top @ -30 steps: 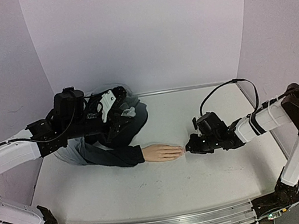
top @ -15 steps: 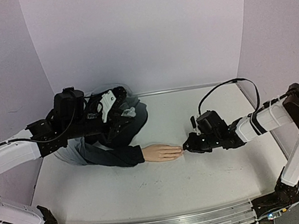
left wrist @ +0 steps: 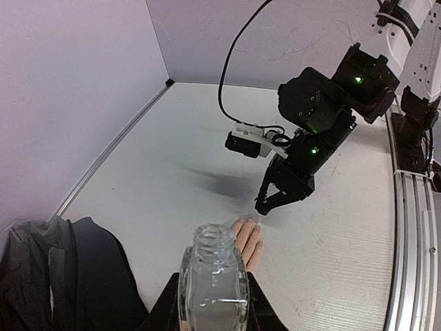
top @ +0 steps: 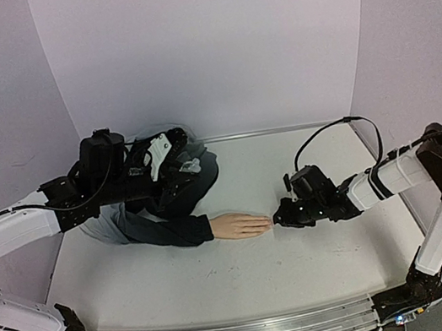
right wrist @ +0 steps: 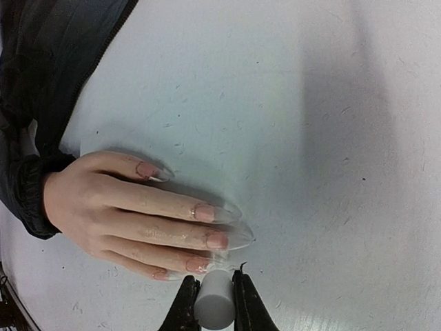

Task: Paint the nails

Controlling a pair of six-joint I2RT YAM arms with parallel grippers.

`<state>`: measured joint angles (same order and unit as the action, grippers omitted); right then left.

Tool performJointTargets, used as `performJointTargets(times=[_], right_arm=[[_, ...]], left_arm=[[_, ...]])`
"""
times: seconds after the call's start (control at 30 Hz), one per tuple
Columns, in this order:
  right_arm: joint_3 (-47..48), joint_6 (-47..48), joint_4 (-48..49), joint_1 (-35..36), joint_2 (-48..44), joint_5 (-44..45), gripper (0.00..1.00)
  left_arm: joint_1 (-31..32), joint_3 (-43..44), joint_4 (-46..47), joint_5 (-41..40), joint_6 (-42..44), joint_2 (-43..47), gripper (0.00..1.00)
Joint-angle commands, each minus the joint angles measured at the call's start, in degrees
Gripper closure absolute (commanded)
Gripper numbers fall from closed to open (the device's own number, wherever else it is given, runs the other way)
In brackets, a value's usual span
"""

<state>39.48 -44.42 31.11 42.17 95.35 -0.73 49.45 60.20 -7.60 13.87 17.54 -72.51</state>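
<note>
Right gripper [right wrist: 214, 314] clamps white cylinder [right wrist: 212, 293] just beside nails [right wrist: 217, 241] of hand [right wrist: 103, 207]; left gripper [left wrist: 213, 316] clamps bottle [left wrist: 213, 265], apart on hand's wrist side.

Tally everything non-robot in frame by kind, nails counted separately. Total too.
Mannequin hand: 1
Nails: 5
Jacket: 1
Clear bottle: 1
White cylinder: 1
Total: 9
</note>
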Motion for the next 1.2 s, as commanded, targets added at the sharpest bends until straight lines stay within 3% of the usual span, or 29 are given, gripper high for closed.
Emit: performJointTargets(times=[0.0, 0.23, 0.33, 0.47, 0.6, 0.83, 1.17], right_arm=[[1.90, -0.17, -2.47, 0.28, -3.06, 2.52, 1.00], [2.86, 1.93, -4.60, 0.28, -10.98, 1.24, 1.00], [3.15, 5.98, -1.82, 0.28, -16.30, -4.76, 1.00], [5.29, 11.01, 4.74, 0.38, -21.69, -19.65, 1.00], [11.56, 16.01, 2.06, 1.84, -23.28, -28.41, 1.00], [20.89, 20.65, -4.86, 7.06, -22.15, -29.12, 1.00], [25.95, 19.90, -2.83, 11.89, -17.77, -26.75, 1.00]], left_arm=[[0.14, 2.59, 1.09, 0.99, -0.33, 1.67, 1.00], [0.16, 2.65, 1.00, 1.02, -0.06, 1.70, 1.00], [0.22, 2.64, 1.00, 2.53, 0.48, 1.71, 1.00], [0.66, 2.35, 1.00, 5.49, 3.26, 1.85, 1.00], [1.08, 3.12, 0.65, 6.72, 3.59, 2.50, 1.00], [1.09, -1.43, 0.34, 6.17, 8.80, 6.48, 1.00], [1.16, -3.63, 1.00, 4.61, 12.14, 6.50, 1.00]])
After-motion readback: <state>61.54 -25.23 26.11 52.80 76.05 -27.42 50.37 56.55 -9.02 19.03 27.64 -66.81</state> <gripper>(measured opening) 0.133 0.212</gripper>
